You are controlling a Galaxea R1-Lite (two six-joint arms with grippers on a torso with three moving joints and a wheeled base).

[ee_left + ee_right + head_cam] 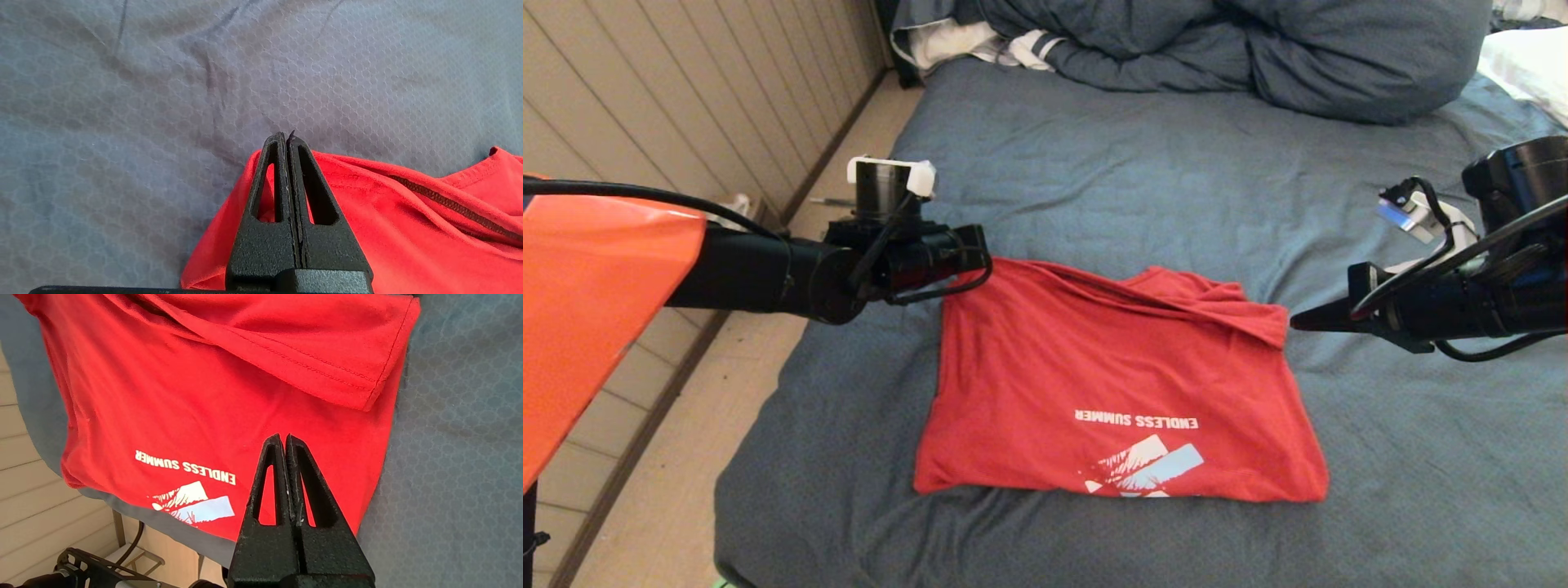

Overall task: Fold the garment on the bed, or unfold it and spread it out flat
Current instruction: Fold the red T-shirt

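the garment [1119,392] lies folded mid-bed [1421,490], long axis crosswise between the arms. left gripper [288,139], jaws shut and empty, hovers at its far left corner; right gripper [1297,322], likewise pinched empty, sits just off the right sleeve.

A bunched dark-blue duvet [1258,49] lies beside white striped cloth [980,45], near a panelled wall [686,98]

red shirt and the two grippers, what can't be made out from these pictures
- Head view: the left gripper tip is hidden behind its own wrist.
- Head view: the graphic's lower part disappears at the red shirt's near fold.
- Left wrist view: the lettering is out of frame.
- Right wrist view: the right gripper covers shirt fabric behind it.
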